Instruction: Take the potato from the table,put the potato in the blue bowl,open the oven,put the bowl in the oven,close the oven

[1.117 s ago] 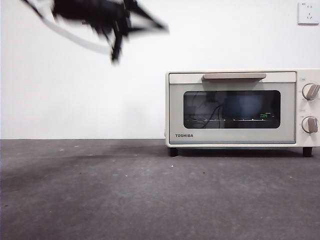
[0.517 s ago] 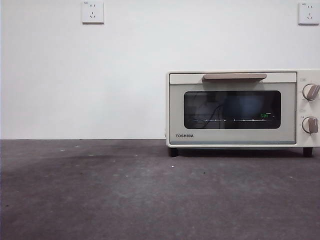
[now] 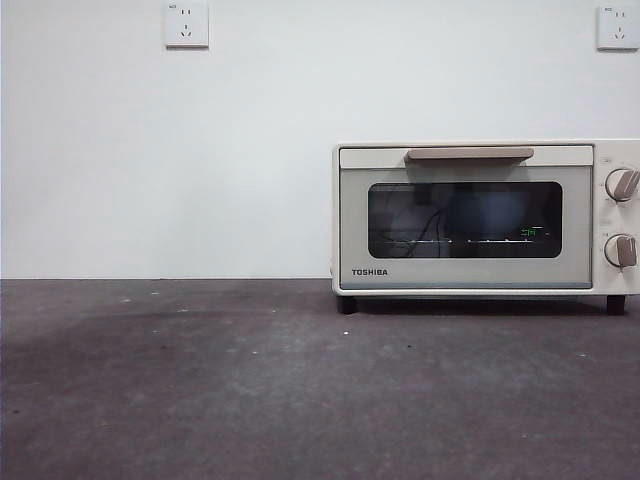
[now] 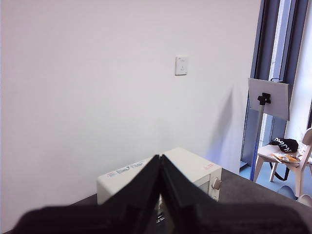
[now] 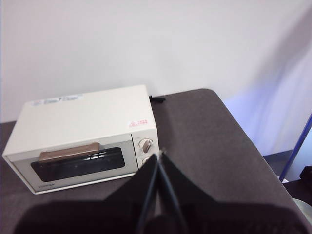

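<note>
Two grippers, both raised high above the table (image 3: 200, 380) and clear of everything. Left gripper (image 4: 160, 161): black jaws pressed together to a single point, clamped on nothing, aimed across the cream top of the oven (image 4: 161, 170) far below it, with a white wall and a wall socket (image 4: 181, 65) beyond. Right gripper (image 5: 157, 161): jaws likewise closed tip to tip, empty, hanging over the dark surface just in front of the oven's knob end. Oven (image 5: 83, 139) below and ahead of that gripper, door shut, beige bar handle (image 5: 69, 151) lying along the door's upper edge, two knobs (image 5: 145, 143) on the side nearest the gripper. From the front: oven (image 3: 485, 215) standing on the table toward one side, dark glass window (image 3: 465, 220) in the closed door, a bluish rounded shape faintly visible behind the glass, too dim to name with certainty. Two sockets (image 3: 187, 24) on the wall above.
</note>
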Robot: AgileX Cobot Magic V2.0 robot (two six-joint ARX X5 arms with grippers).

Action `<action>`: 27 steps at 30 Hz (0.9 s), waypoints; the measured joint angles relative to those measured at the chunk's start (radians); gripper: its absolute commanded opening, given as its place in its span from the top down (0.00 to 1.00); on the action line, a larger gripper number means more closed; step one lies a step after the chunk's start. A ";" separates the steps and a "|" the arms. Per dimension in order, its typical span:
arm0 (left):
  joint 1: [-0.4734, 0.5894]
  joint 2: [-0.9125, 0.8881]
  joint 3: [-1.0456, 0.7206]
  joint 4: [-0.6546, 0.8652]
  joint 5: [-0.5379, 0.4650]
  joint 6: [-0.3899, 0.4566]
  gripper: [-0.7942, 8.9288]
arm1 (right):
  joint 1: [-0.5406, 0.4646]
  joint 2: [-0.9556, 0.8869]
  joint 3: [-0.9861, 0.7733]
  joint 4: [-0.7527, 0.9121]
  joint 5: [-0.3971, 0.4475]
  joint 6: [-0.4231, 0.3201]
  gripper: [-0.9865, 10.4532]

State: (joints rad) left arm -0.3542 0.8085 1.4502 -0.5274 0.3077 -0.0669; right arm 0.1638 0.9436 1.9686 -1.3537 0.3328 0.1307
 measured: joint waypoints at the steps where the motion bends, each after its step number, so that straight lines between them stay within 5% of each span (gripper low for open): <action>1: 0.000 0.000 0.000 -0.002 0.000 0.001 0.92 | 0.000 0.008 0.000 0.000 0.000 0.000 0.91; 6: 0.000 0.018 0.000 -0.014 -0.015 0.031 0.92 | 0.000 0.061 0.000 0.000 0.000 0.000 0.91; 13: 0.101 0.097 -0.048 -0.127 -0.177 0.315 0.92 | 0.000 0.170 0.000 0.000 0.000 0.000 0.91; 20: 0.341 -0.032 -0.492 0.209 -0.035 0.353 0.92 | 0.000 0.327 0.000 0.000 0.000 0.000 0.91; 27: 0.371 -0.415 -1.058 0.649 -0.183 0.302 0.92 | 0.000 0.503 0.000 0.000 0.000 0.000 0.91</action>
State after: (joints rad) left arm 0.0170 0.3939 0.3923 0.1211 0.1246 0.2352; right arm 0.1635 1.4467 1.9686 -1.3540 0.3328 0.1307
